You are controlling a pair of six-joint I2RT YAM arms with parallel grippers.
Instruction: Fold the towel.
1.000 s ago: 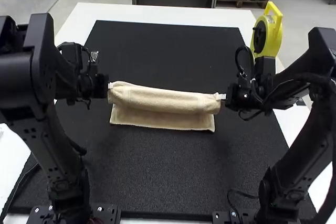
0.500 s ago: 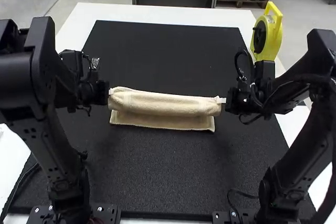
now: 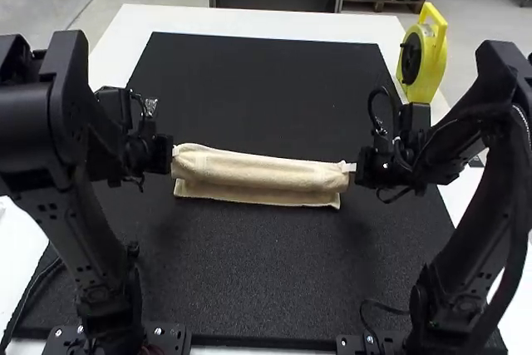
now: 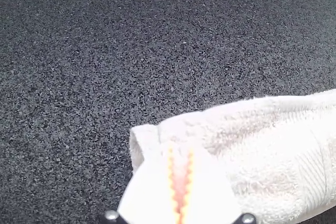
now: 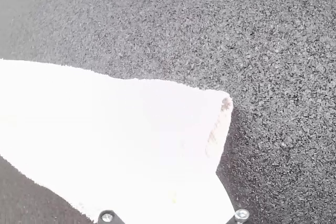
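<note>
Folding squarely called for level, matched lowering: left gripper [image 3: 174, 152] and right gripper [image 3: 349, 167] were clamped on opposite ends of the towel [image 3: 259, 172], its span between them.

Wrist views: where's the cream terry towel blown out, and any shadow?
Right wrist view: towel blown to near-flat white, dark shadow on the speckled black mat beside its end; left wrist view: white left claw washed out, towel's ribbed band readable.

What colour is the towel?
The towel is cream all over, with no printed pattern that I can make out; the high view shows it best.
</note>
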